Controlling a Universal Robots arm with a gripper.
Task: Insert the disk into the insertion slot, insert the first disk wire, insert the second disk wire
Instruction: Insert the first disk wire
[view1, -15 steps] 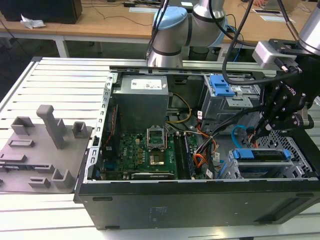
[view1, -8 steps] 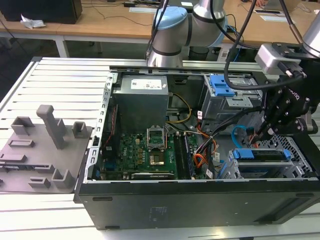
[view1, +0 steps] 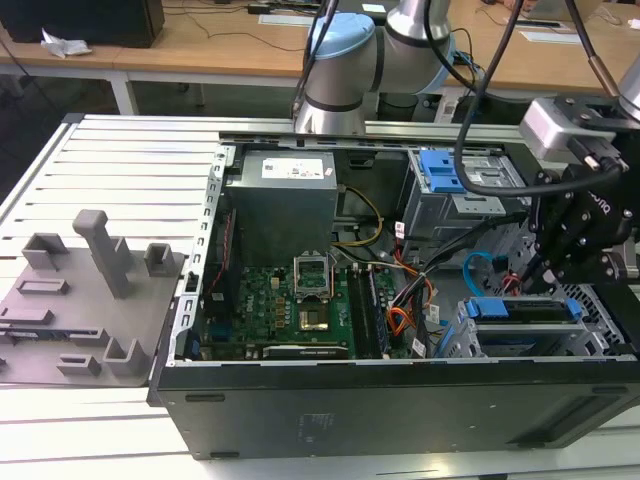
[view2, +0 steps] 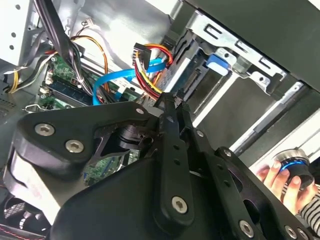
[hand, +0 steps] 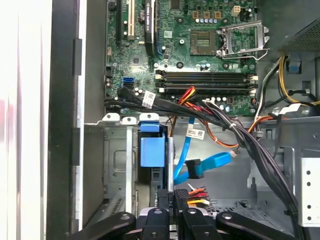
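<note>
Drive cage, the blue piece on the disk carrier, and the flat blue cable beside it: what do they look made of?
Insertion slot cage: looks like bare grey sheet metal, with a dull sheen, folded edges and punched cut-outs.
Blue carrier rail: likely moulded plastic, solid colour, smooth and slightly glossy.
Flat blue cable: appears plastic-sheathed and bends in a soft curve; its core is hidden.

The computer case (view1: 400, 410) is black, its circuit board (view1: 290, 300) green. The power supply box (view1: 280, 205) is plain grey with a white label. The disk (view1: 520, 308) has a bright blue rail; the low drive cage (view1: 597, 322) is grey, dotted with holes. The taller cage (view1: 455, 205) carries blue latches. A flat cable (hand: 200, 165) is light blue; a wire bundle (hand: 197, 191) red, yellow and black. The gripper (view2: 171, 102) is black.
</note>
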